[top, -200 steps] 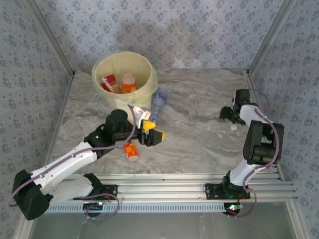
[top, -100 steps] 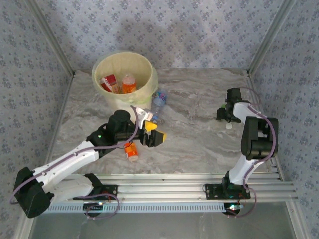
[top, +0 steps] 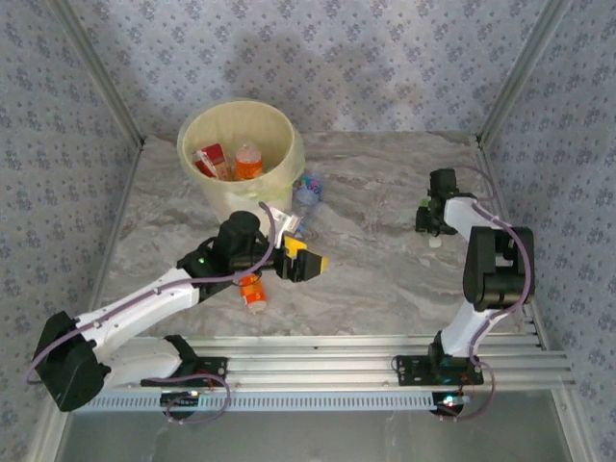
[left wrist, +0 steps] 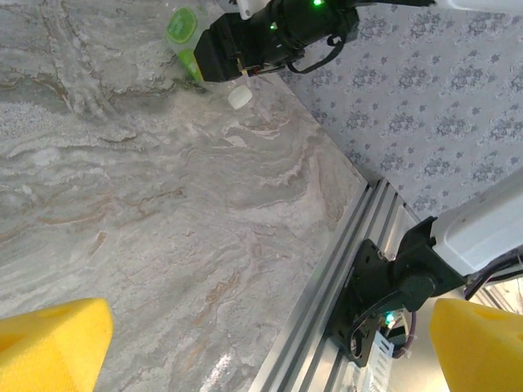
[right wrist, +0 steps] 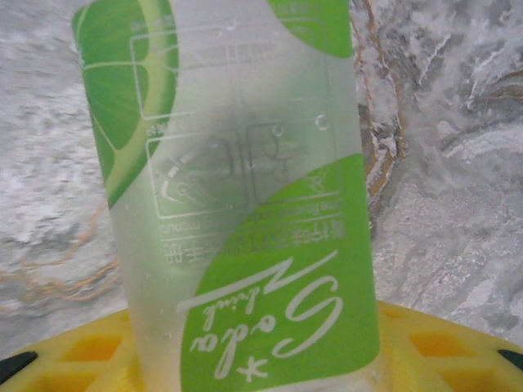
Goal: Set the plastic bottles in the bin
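Clear plastic with a lime-green label: the green bottle (right wrist: 245,204), one of the plastic bottles, lay at the far right of the marble table (top: 385,279), well apart from the bin. In the right wrist view it ran between the two yellow pads (right wrist: 82,351) of the right gripper (top: 428,219), with the word "Soda" legible on the label. In the left wrist view its green end showed on one side of that gripper and a small white cap (left wrist: 239,97) on the other, so the bottle sat between the jaws. The jaws had closed on it.

The bin (top: 231,202), cream with a pale yellow liner folded over its rim, stood at the far left of the table. Inside it were a red-and-white box (top: 212,161) and an orange-labelled bottle (top: 248,162), side by side. A blue-marked bottle (top: 306,191) lay on the table just beside the bin's right wall. An orange bottle (top: 252,291) lay nearer the arm bases, under the left arm's wrist.

The left gripper (top: 306,262) hung over the middle of the table, between the blue-marked bottle and the orange bottle. Its yellow fingers (left wrist: 49,347) were spread wide, with nothing between them.

Patterned walls (top: 366,58) closed the table in, and an aluminium rail (top: 337,371) ran along its near edge.
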### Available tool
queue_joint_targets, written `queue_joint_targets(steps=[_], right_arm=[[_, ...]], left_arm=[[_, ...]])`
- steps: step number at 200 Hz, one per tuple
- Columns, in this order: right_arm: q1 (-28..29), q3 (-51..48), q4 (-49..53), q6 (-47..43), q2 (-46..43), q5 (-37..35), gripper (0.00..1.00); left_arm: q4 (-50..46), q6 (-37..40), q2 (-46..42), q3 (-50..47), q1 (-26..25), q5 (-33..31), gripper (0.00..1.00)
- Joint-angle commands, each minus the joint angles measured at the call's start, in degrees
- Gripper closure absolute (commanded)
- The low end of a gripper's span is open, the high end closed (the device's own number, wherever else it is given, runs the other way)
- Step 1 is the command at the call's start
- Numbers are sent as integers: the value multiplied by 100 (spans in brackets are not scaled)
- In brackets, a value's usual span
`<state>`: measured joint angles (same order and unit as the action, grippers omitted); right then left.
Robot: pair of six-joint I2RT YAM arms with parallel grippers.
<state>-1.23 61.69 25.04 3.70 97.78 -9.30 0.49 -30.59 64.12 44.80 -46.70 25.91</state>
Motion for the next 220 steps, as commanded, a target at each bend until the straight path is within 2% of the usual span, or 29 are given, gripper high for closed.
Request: queue_joint_targets(steps=[1, 53, 95, 134, 174, 197, 220], right_arm=[[119, -233, 38, 265, -721, 262, 50], [584, -1105, -329, 882, -2557, 1553, 50], [1378, -1472, -491, 1044, -3750, 2212, 50], [2240, -1636, -546, 1265, -4310, 2311, 50], [3099, -1745, -681, 1394, -4482, 2093, 50], [3432, -1743, -733, 1366, -4476, 1919, 50], [3512, -1797, -882, 1383, -4427, 1982, 50]], left_arm=[[451, -423, 22, 142, -41, -168, 0], [935, -1225, 368, 420, 70, -115, 0], [880, -1562, 969, 1090, 238, -19, 0], [979, -1544, 1502, 1627, 292, 62, 0], [1092, -1651, 1848, 1890, 286, 39, 0], [1011, -1677, 1951, 1950, 276, 12, 0], [952, -1731, 1990, 1949, 269, -16, 2]])
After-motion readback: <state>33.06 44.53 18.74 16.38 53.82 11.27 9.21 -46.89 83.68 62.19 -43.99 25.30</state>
